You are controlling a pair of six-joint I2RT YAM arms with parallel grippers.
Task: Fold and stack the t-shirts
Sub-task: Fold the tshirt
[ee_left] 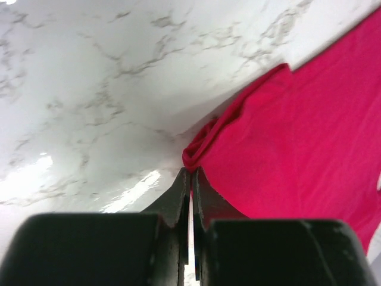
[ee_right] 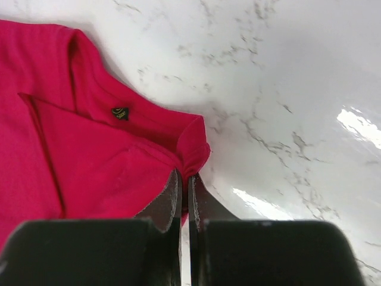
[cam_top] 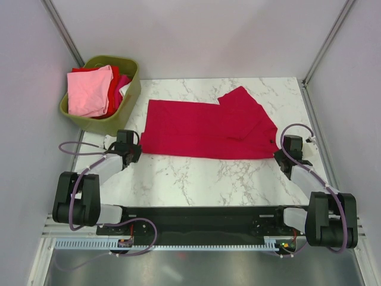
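Crimson cloth fills much of both wrist views, yet each crops the crimson shirt (cam_top: 208,130) to a single corner, and the bunched fabric at the fingertips hides how much cloth sits between them. In the basket (cam_top: 132,95), at 10 o'clock on the table (cam_top: 196,176), a pink shirt (cam_top: 88,92) lies on top and covers most of the red and magenta cloth under it, so the number of pieces there cannot be told. On the small dark label (ee_right: 119,112) is a yellowish mark too small to read. From its base at 7 o'clock the left arm (cam_top: 104,165) reaches forward toward 1 o'clock, forearm low over the marble, and the left gripper (cam_top: 138,152) is pinched on the hem corner with only a slit between its fingers (ee_left: 175,199). From 5 o'clock the right arm (cam_top: 309,179) leans toward 11 o'clock, also low, and the right gripper (cam_top: 277,156) is just as narrow, clamped on the corner beside the neckline. The crimson shirt lies flat across the middle of the table, a sleeve pointing toward 1 o'clock. The left gripper holds its 8 o'clock corner and the right gripper its 4 o'clock corner. In the right wrist view the label sits at 11 o'clock from the fingertips, apart from them.
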